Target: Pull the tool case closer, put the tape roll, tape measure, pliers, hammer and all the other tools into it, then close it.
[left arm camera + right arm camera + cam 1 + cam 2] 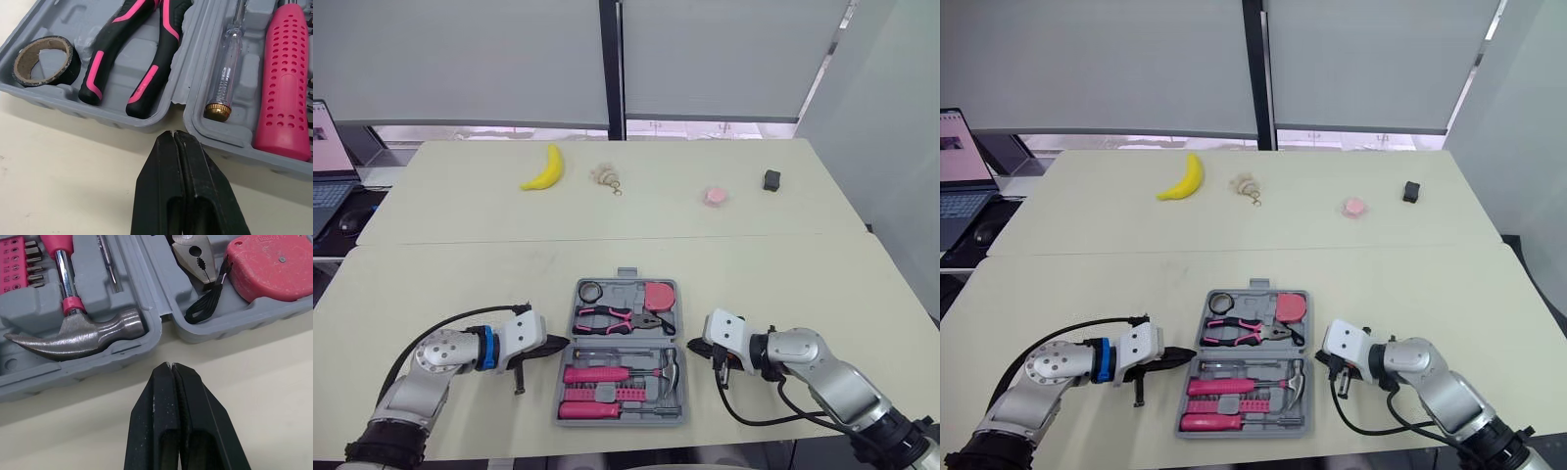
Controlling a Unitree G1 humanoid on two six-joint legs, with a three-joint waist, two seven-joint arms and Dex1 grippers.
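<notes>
The grey tool case (626,291) lies open near the table's front, between my two grippers. Its far half holds the black tape roll (591,291), the pink-handled pliers (617,318) and the pink tape measure (659,293). The near half holds the hammer (646,373), a clear screwdriver (227,73), a pink handle (286,83) and a bit rack (19,262). My left gripper (560,343) is shut and empty, its tip just off the case's left edge at the hinge. My right gripper (698,345) is shut and empty at the right edge by the hammer head (78,335).
On the far table lie a banana (545,169), a small beige trinket (607,177), a pink round object (716,197) and a small black block (771,179). A laptop (328,157) and a mouse (350,221) sit on a desk at the left.
</notes>
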